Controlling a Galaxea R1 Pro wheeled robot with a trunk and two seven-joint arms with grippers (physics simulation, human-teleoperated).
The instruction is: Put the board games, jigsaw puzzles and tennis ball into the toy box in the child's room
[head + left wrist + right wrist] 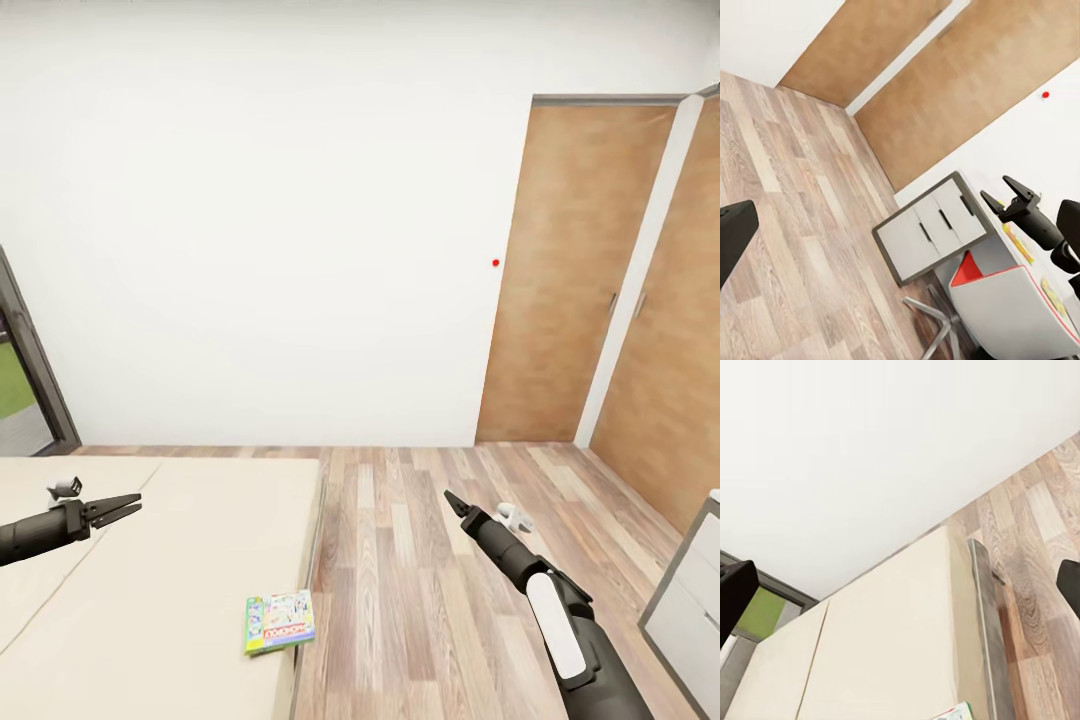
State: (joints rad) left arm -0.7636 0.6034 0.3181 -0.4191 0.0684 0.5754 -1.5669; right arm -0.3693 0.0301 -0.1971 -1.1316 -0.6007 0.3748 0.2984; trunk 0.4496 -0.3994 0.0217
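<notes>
A broad white wall (pixel 270 220) takes up most of the head view, with two wood doors (pixel 580 270) at about two o'clock and a small red dot (pixel 496 263) on the wall just beside the nearer door. A dark window frame (pixel 35 370) stands at nine o'clock, green showing behind it. Wood-plank floor (pixel 420 560) runs from the wall's foot toward six o'clock.

The bed (pixel 160 580) fills the seven-to-eight o'clock part of that view — plain beige mattress, grey edge along its side. One board game (pixel 280 621), pale blue with a green edge, lies flat on the mattress at about six o'clock, right at the bed's edge beside the floor; a sliver of its corner (pixel 958 712) also shows in the right wrist view.

At four o'clock a grey cabinet (pixel 690 600) with white fronts pokes in. The left wrist view shows it as a drawer unit (pixel 934 225) beside a grey chair (pixel 1012 315) with a red lining, and a pale table (pixel 1020 240) edge with small coloured things on it, too small to name.

The left tool (pixel 128 507) hangs over the bed at eight o'clock, its fingers spread and holding nothing. The right tool (pixel 452 499) hangs over the floor at five o'clock — its fingers look pressed together from the head, yet the left wrist view shows them (pixel 1009 193) parted, empty.
</notes>
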